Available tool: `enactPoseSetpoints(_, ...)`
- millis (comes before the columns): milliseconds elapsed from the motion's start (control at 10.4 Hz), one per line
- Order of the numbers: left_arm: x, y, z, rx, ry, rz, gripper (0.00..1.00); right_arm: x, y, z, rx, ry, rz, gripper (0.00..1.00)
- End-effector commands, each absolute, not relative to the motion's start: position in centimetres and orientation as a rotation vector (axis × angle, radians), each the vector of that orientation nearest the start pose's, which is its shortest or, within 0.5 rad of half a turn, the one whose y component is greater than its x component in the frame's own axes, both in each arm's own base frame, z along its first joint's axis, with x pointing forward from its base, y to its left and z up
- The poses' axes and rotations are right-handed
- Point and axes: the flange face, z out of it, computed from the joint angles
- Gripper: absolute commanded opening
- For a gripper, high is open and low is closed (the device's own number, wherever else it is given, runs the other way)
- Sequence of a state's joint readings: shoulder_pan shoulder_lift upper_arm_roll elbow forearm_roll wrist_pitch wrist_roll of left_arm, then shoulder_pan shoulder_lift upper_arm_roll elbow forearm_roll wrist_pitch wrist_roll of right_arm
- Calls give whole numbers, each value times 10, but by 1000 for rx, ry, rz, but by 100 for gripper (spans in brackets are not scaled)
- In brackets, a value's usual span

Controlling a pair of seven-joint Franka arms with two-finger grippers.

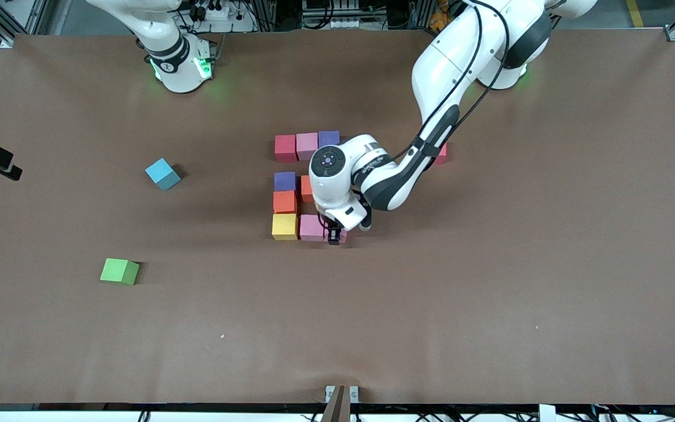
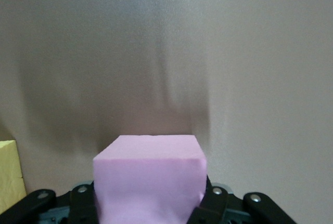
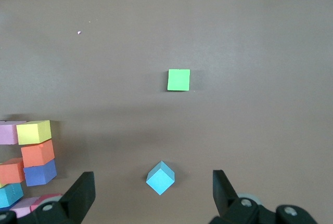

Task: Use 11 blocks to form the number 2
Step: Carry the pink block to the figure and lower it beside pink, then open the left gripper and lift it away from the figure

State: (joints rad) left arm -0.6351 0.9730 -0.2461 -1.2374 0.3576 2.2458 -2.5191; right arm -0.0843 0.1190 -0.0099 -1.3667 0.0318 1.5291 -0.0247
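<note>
The left gripper (image 1: pixel 334 236) clasps a pink cube (image 2: pixel 151 177) at the digit's (image 1: pixel 308 187) nearest row; seat it flush beside the pink neighbour (image 1: pixel 311 227) before letting go. The right gripper (image 3: pixel 151 195) waits, spread wide, above the light blue cube (image 1: pixel 163 174).

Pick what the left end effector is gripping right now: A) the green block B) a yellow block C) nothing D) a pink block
D: the left wrist view shows a pink block clamped in the left end effector, down at the row of the figure nearest the front camera.

Pink block (image 1: pixel 441 153) (mostly hidden under left arm)
</note>
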Motion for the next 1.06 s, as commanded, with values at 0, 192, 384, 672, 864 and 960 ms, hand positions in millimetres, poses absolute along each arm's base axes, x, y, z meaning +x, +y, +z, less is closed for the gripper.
enactPoseSetpoints(0, 531, -551, 181, -2302, -2272, -105, 9, 587, -52, 653, -3093, 115, -128, 100)
enactPoseSetpoints(192, 531, -550, 178, -2298, -2274, -105, 20, 588, -53, 652, -3085, 117, -133, 100)
enactPoseSetpoints(384, 533, -549, 177, -2302, -2279, -107, 100, 588, -53, 652, -3085, 117, -131, 100)
enactPoseSetpoints(672, 533, -549, 190, -2313, -2276, -117, 100, 588, -53, 652, -3085, 117, -131, 100)
enactPoseSetpoints(864, 536, -546, 213, -2293, -2266, -128, 100, 588, -53, 652, -3085, 119, -128, 100)
enactPoseSetpoints(960, 536, -545, 230, -2283, -2264, -134, 100, 587, -53, 651, -3085, 119, -124, 100)
